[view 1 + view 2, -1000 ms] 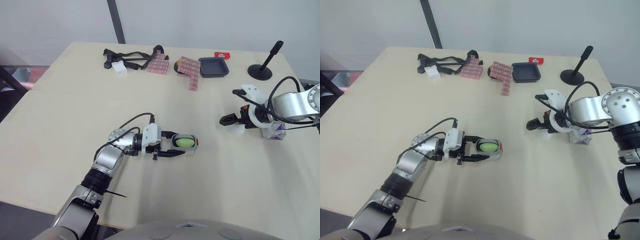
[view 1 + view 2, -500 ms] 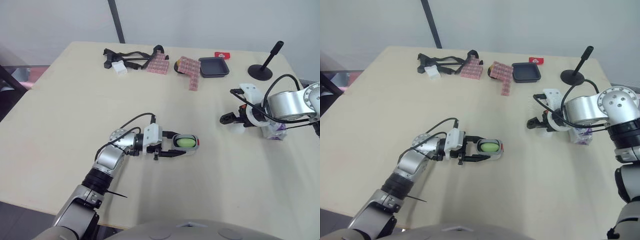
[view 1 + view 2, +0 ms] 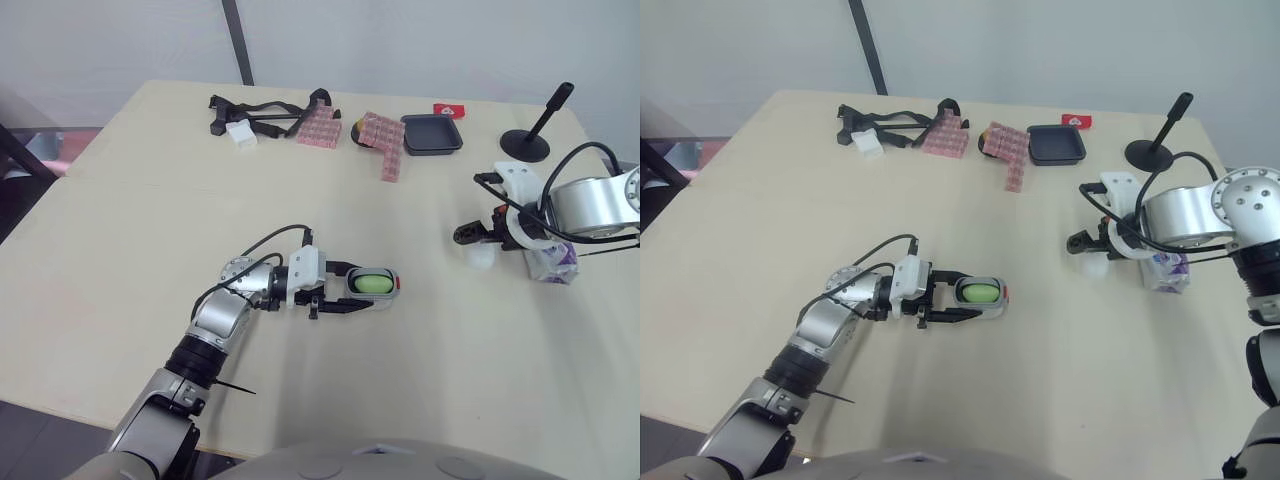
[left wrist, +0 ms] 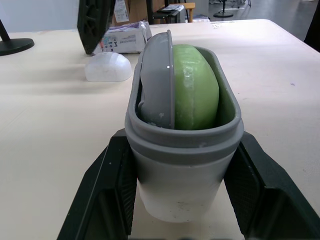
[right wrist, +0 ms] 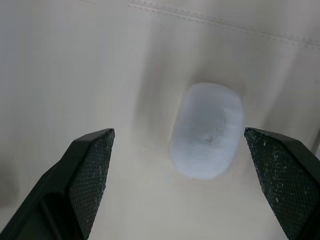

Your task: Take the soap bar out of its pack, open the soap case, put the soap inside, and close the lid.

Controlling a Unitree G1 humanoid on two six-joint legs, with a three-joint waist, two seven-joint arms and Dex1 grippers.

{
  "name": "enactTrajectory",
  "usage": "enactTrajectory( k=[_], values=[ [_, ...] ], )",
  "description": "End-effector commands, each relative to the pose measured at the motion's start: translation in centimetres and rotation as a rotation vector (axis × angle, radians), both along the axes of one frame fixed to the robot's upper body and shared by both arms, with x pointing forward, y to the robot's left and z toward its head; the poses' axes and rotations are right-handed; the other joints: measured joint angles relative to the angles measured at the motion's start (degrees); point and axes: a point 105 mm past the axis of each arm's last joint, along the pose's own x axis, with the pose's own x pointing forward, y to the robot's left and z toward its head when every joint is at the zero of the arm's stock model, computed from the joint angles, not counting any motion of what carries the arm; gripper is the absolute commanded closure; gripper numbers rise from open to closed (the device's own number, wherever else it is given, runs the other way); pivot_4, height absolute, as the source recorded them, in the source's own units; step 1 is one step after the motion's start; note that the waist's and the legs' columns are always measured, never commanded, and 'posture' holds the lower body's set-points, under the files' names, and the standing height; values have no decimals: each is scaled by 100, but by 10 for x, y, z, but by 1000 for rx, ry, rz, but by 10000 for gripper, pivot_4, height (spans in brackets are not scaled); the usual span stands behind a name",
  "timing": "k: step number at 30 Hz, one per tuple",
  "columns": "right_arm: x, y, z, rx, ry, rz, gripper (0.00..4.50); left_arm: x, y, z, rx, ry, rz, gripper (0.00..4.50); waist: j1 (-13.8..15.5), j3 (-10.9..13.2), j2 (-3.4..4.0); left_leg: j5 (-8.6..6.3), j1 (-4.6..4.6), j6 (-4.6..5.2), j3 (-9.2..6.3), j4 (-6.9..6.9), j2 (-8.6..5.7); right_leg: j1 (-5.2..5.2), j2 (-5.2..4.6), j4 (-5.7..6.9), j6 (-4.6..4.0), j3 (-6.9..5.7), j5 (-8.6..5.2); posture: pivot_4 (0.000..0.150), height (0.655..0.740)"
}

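My left gripper (image 3: 352, 288) pinches the case (image 3: 372, 284) from both sides, low on its walls, with the case's open top facing up. The soap (image 3: 368, 284) lies inside the case. In the left wrist view a grey insert (image 4: 157, 75) stands on edge in the case, against the soap. So the step in hand, as I judge it, is fetching the lid (image 3: 480, 257) and closing.

The lid lies dome-up on the table (image 3: 150, 200), well apart from the case on its right side. My right gripper (image 5: 177, 132) hangs over it with its fingers spread wide, one on each side of it, not touching. The lid sits off-centre between them, nearer one finger. The pack (image 3: 553, 265) lies farther from the case than the lid does, just beyond it.

To do this well, I would first centre the right gripper over the lid, so both pads meet it together and it doesn't skid across the table. It looks smooth and rounded, so I would go low, take it across its narrow width near the rim, and close gently. Then I would carry it to the case, line its long axis up with the case's, and press straight down.

My left gripper should hold the case firm and level for that push. The upright insert looks as though it may stand above the rim, and it could stop the lid seating. If the lid rocks, I would not force it.
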Motion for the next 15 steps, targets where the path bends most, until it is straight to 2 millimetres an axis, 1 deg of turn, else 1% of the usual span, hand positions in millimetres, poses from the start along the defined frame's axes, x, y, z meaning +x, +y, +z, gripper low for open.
enactTrajectory(
  k=[1, 6, 15],
  values=[
    [1, 0, -1, 1, -10, -18, 347, 3, 0, 8, -15, -30, 5, 25902, -1, 0, 0, 0, 0, 0, 0, 0, 0, 0, 0, 0, 0, 0, 0, 1500, 7374],
    [-1, 2, -9, 8, 7, -23, 347, 3, 0, 8, -17, -28, 11, 25902, -3, 0, 0, 0, 0, 0, 0, 0, 0, 0, 0, -1, 1, 1, -1, 1500, 7374],
    [4, 2, -18, 6, 22, -74, 347, 3, 0, 8, -19, -24, 19, 25902, -3, 0, 0, 0, -1, 0, 0, 0, 0, 0, -1, 0, 2, 0, -1, 1500, 7374]
  ],
)
